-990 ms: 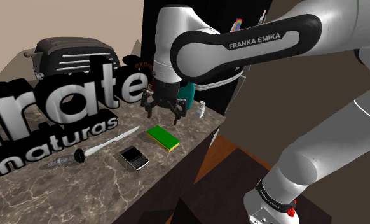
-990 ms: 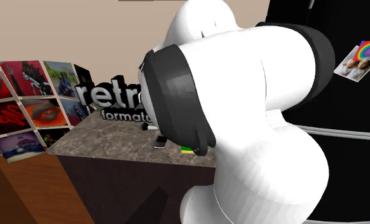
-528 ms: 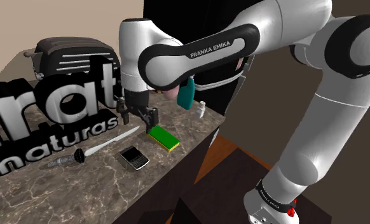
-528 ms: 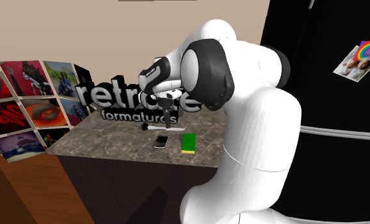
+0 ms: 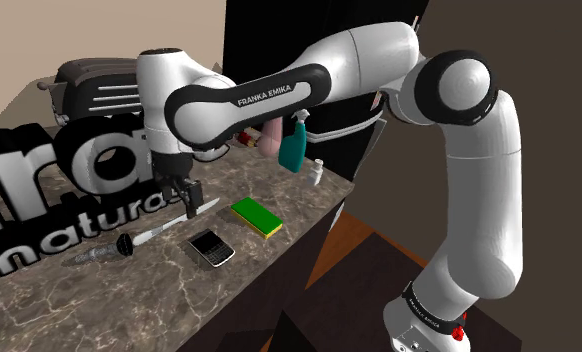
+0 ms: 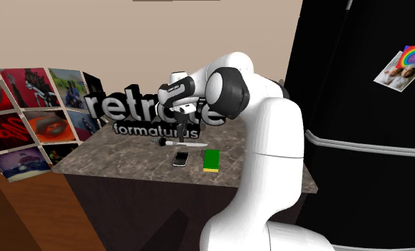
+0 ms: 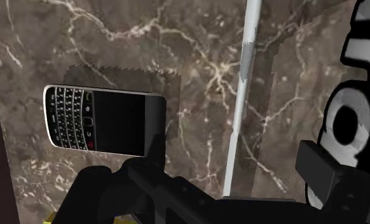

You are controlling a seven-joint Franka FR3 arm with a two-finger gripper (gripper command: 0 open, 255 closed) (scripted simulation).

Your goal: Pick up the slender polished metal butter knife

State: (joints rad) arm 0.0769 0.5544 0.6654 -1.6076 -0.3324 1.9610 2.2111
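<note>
Dark marble countertop [image 5: 129, 300], big black letter sign [image 5: 99, 165] at the back. My black gripper [image 5: 184, 197] hovers, fingers apart, straddling the blade of the slender silver butter knife [image 5: 164, 228] so closing should clamp it. It lies flat between the sign and a black keypad phone [image 5: 211, 247].

Slender silvery butter knife [image 5: 164, 228], darker grey handle, lying flat on the marbled brown counter [image 5: 129, 300]

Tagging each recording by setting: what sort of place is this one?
Most likely a home kitchen: a dark marbled countertop, a tall black fridge with pictures stuck on its door, and a toaster-like appliance at the back of the counter.
</note>
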